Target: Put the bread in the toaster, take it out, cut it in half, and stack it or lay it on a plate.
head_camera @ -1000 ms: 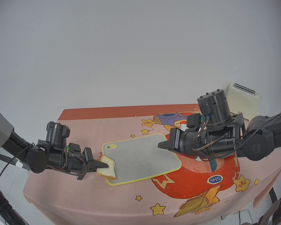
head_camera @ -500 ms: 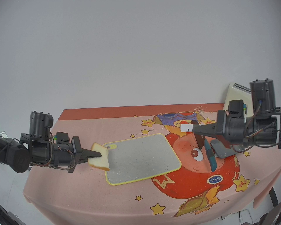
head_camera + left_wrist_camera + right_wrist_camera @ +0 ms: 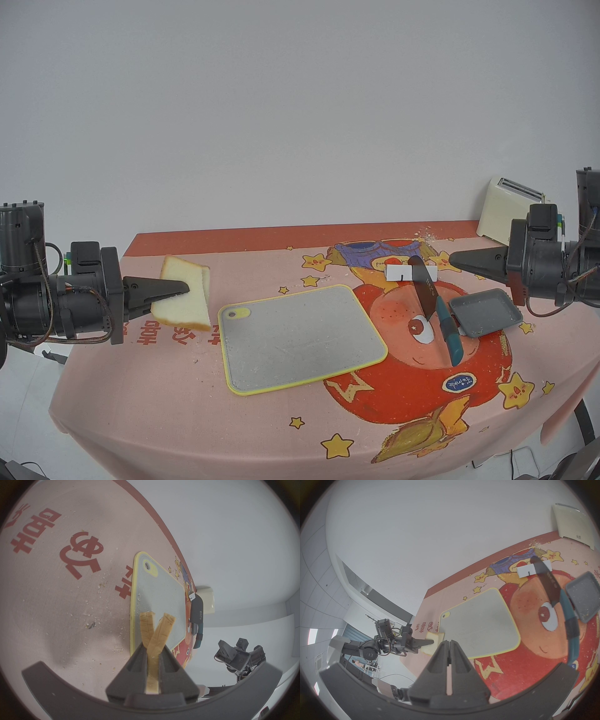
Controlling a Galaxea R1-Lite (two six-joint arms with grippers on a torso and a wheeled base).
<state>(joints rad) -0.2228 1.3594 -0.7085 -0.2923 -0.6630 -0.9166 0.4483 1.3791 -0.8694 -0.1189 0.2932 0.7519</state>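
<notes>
The left gripper [image 3: 181,287] is up off the bench [image 3: 187,400], out at the left side, and its fingers are clamped on the bread [image 3: 187,306]. The bread stands on edge in the air, just beside the far left corner of the cutting board [image 3: 300,337]. From the left wrist view you can see it is two pieces [image 3: 156,633] pinched together in the left gripper [image 3: 153,651], crusts fanning apart at the free end, with the cutting board [image 3: 159,595] below and beyond them.

Over on the right, the right gripper [image 3: 455,256] hangs level above the bench's right edge. Its fingers are pressed together with nothing between them, and the right wrist view shows that plainly [image 3: 449,645].

The knife [image 3: 437,306] lies on the bench between the cutting board and the plate [image 3: 486,310]. Its dark blade points to the rear, tip resting across a small white card [image 3: 400,273], and its teal handle sits just beside the plate. The grey plate is flat on the bench, under the right gripper. The toaster [image 3: 509,209] stands at the far right rear corner, well apart from the bread.
</notes>
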